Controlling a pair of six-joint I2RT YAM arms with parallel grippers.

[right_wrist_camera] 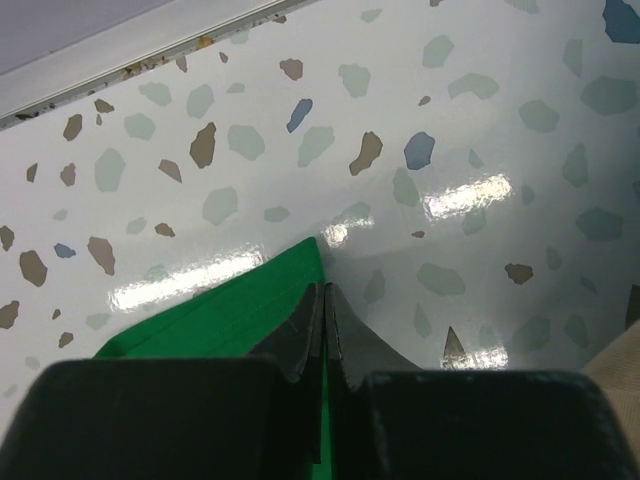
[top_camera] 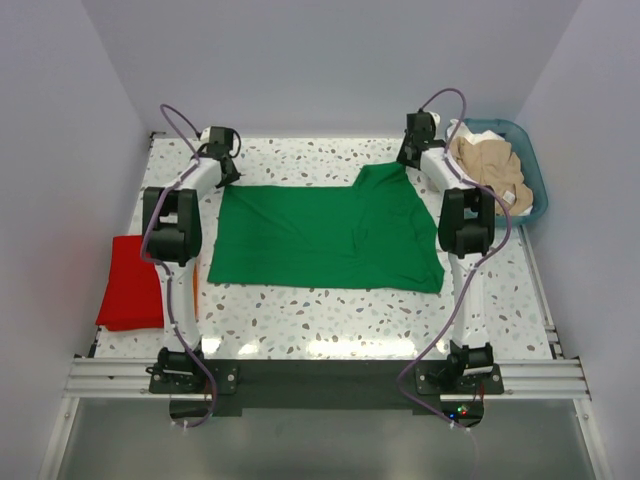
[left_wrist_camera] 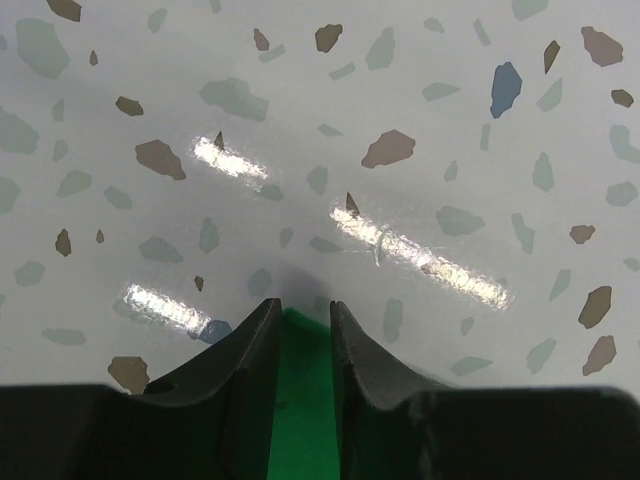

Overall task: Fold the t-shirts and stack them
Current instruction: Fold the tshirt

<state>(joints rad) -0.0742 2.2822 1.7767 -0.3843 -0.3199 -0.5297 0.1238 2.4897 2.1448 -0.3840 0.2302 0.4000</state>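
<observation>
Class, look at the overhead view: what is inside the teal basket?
Crumpled beige t-shirts fill the teal basket; anything beneath them is covered.

— What's the surface?
— A white terrazzo table (top_camera: 300, 322), speckled with grey, brown and blue chips, glossy under streaks of light.
— Anything beside it?
— A teal plastic basket (top_camera: 537, 175) at the far right corner, pale walls (top_camera: 330, 60) around, and an aluminium rail (top_camera: 105, 378) along the near edge — a black strip (top_camera: 320, 370) at its middle.
</observation>
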